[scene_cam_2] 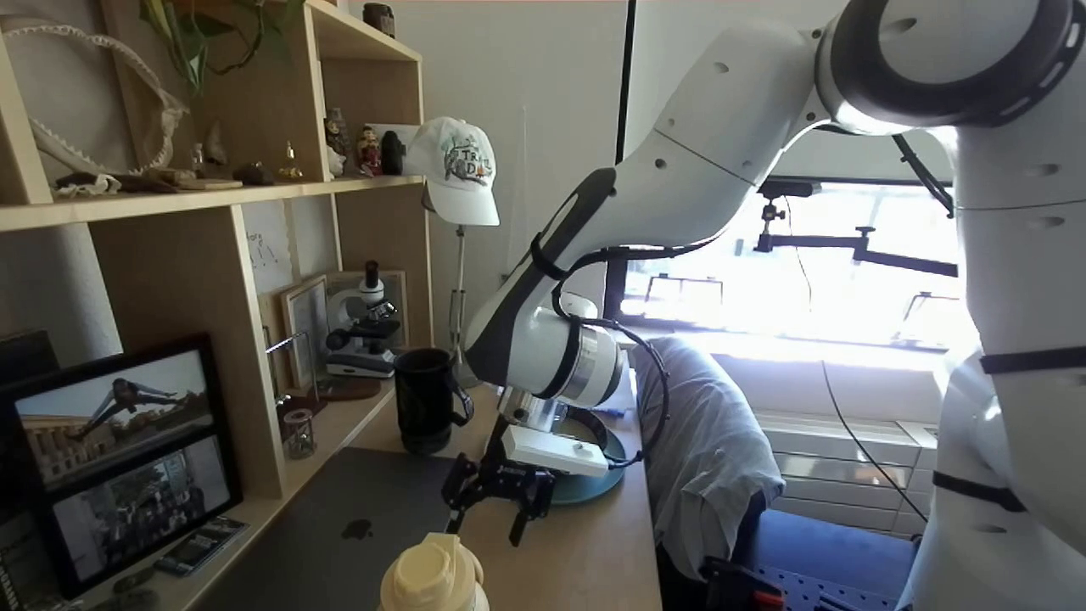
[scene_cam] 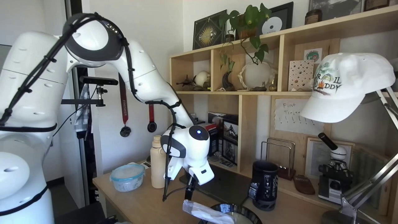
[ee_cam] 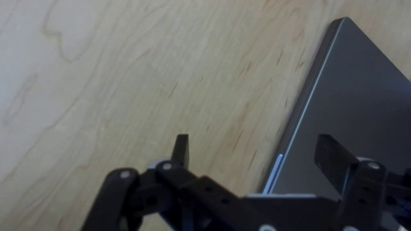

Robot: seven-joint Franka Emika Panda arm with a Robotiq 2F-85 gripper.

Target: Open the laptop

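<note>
Wrist view: my black two-fingered gripper (ee_cam: pixel 253 145) spread wide, I'd open the flat, dark grey metal laptop (ee_cam: pixel 354 102), likely stiff and slippery, at the half-hidden pale strip (ee_cam: pixel 273 173), maybe a notch.

Wrist view: I've got laptop (ee_cam: pixel 362 102) on desk (ee_cam: pixel 128 83), w/ gripper (ee_cam: pixel 252 138) across its edge. In an exterior view, L to R: tub (scene_cam: pixel 128 181), bottle (scene_cam: pixel 157 168), laptop, mug (scene_cam: pixel 265 185), microscope (scene_cam: pixel 335 180); cap (scene_cam: pixel 349 84) atop lamp (scene_cam: pixel 371 177), far R. Mug's just beside laptop.
</note>
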